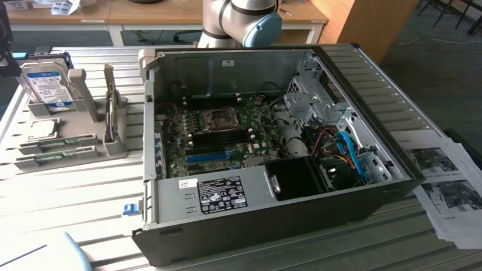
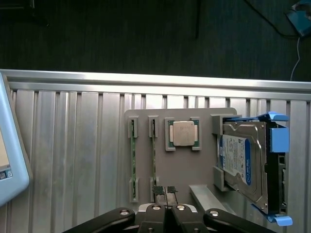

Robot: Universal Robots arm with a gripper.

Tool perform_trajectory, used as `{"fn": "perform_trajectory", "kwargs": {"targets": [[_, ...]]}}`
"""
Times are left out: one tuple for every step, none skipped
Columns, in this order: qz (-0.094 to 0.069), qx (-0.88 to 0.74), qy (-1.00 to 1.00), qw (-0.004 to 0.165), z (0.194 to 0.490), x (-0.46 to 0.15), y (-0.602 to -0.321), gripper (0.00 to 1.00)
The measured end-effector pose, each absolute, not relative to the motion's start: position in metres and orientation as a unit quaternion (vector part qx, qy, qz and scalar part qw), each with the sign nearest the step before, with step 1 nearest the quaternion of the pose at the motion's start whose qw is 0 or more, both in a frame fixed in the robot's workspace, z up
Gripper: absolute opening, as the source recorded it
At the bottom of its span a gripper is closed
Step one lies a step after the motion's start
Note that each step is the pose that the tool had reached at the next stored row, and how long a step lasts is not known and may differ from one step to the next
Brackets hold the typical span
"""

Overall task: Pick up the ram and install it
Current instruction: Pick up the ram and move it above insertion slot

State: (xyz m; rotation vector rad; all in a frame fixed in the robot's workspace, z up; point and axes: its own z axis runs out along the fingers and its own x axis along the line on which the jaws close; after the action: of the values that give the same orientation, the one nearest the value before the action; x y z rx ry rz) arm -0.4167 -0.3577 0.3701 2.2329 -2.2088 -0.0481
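Gripper (image 2: 164, 193) closed, two ram sticks (image 2: 132, 160) (image 2: 154, 156) racked

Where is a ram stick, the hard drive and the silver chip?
ram stick (image 2: 132, 160), wrist view, middle of its green edge.
hard drive (image 2: 236, 165), wrist view, its label.
silver chip (image 2: 182, 133), wrist view, centre of its top.

The ram (image 2: 153, 155), a thin green stick, stands on edge beside a parallel second ram stick (image 2: 132, 160) in gray holder (image 2: 187, 170) slots, nine o'clock of the computer case (image 1: 301, 226) in the exterior view.
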Motion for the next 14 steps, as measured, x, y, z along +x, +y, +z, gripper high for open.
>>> {"fn": "perform_trajectory", "kwargs": {"targets": [[-0.015, 0.711, -0.703, 0.000, 0.3689, -0.4167, -0.3577, 0.09], [-0.015, 0.711, -0.703, 0.000, 0.3676, -0.4167, -0.3577, 0.09], [-0.015, 0.711, -0.703, 0.000, 0.3664, -0.4167, -0.3577, 0.09], [-0.015, 0.711, -0.703, 0.000, 0.3651, -0.4167, -0.3577, 0.09], [-0.015, 0.711, -0.703, 0.000, 0.3640, -0.4167, -0.3577, 0.09], [-0.015, 0.712, -0.702, 0.000, 0.3630, -0.4167, -0.3577, 0.09], [-0.015, 0.712, -0.702, 0.000, 0.3619, -0.4167, -0.3577, 0.09], [-0.015, 0.712, -0.702, 0.000, 0.3610, -0.4167, -0.3577, 0.09], [-0.015, 0.712, -0.702, 0.000, 0.3605, -0.4167, -0.3577, 0.09], [-0.015, 0.712, -0.702, 0.000, 0.3605, -0.4167, -0.3577, 0.09], [-0.015, 0.712, -0.702, 0.000, 0.3605, -0.4167, -0.3577, 0.09], [-0.015, 0.712, -0.702, 0.000, 0.3604, -0.4167, -0.3577, 0.09], [-0.015, 0.712, -0.702, 0.000, 0.3604, -0.4167, -0.3577, 0.09], [-0.015, 0.712, -0.702, 0.000, 0.3604, -0.4167, -0.3577, 0.09]]}}
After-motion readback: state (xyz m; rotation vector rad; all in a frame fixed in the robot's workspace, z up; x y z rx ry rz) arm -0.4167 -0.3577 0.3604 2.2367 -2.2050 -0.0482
